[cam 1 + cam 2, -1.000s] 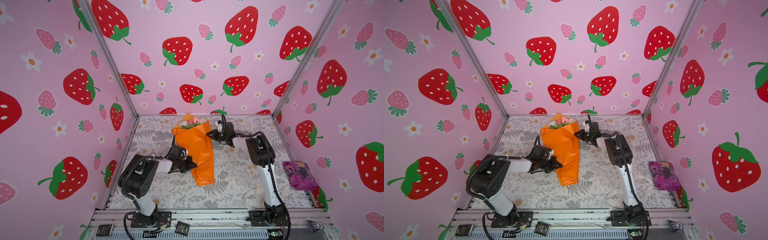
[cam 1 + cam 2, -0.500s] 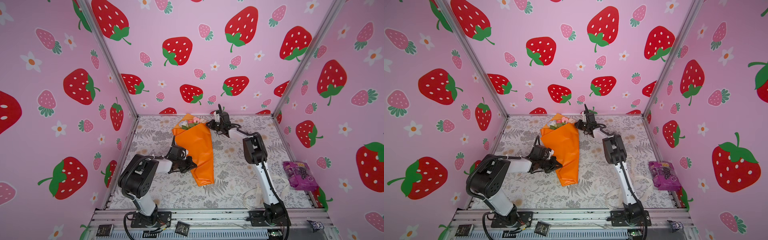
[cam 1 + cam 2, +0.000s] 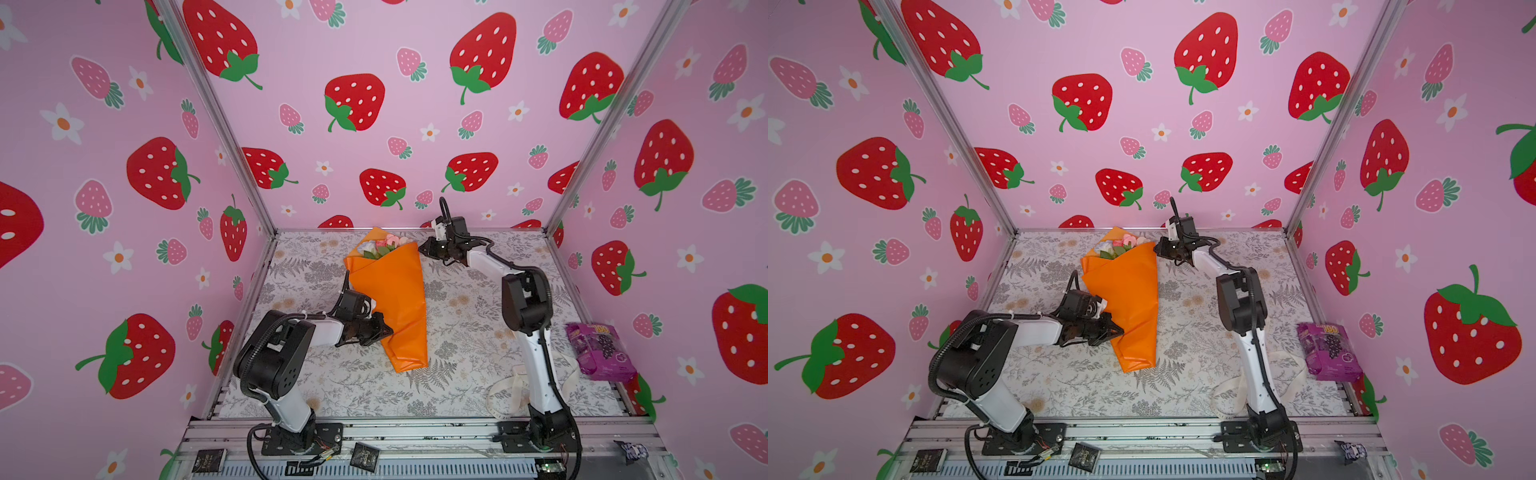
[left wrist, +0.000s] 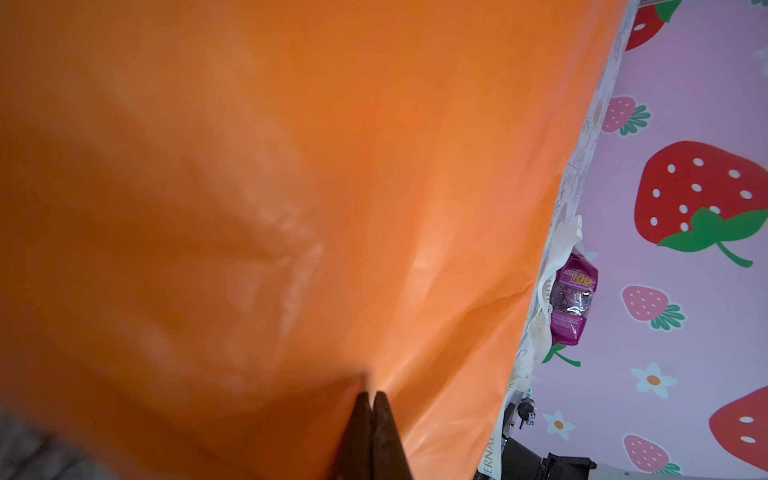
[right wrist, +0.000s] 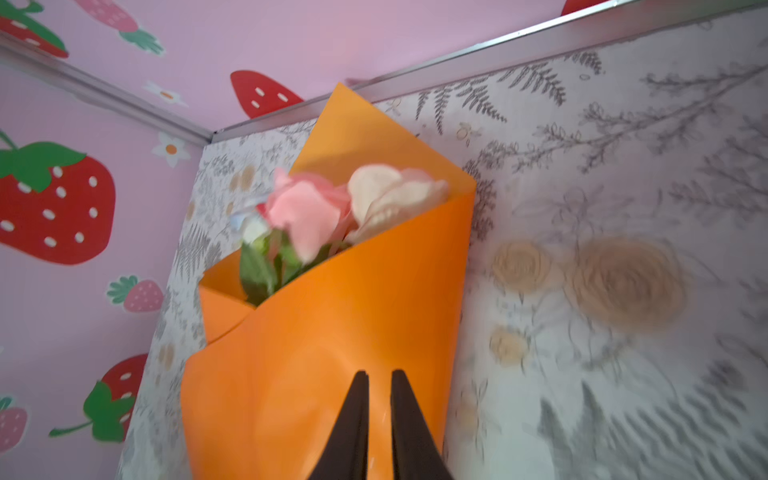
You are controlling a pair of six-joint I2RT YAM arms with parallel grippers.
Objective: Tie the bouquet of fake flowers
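— The jaws first: how do they stand?

— On the left gripper [image 4: 370, 395] they are clenched flat together, nipping a fold of the orange paper cone [image 3: 390, 299] on its side edge, down toward the narrow end. On the right gripper [image 5: 379, 374] they are parted by a thin slit with nothing between them.

— Where is the right one against the cone?

— Just beside the corner of the cone's wide mouth, tips pointing at the paper. I cannot tell whether they touch it.

— And the bouquet of fake flowers [image 5: 316, 212]?

— Inside the cone. Pink and cream blooms and green leaves stick out of the wide mouth, and the stems are hidden by the paper.

— How does the cone itself lie?

— On the floral mat [image 3: 457, 332], with its mouth toward the back wall and its folded narrow end toward the arms' bases, as both top views show.

— Anything else around it?

— A purple packet [image 3: 598, 353] sits well apart from the cone, on the right arm's side. A cream ribbon [image 3: 509, 390] lies looped by that arm's base, also clear of the cone.
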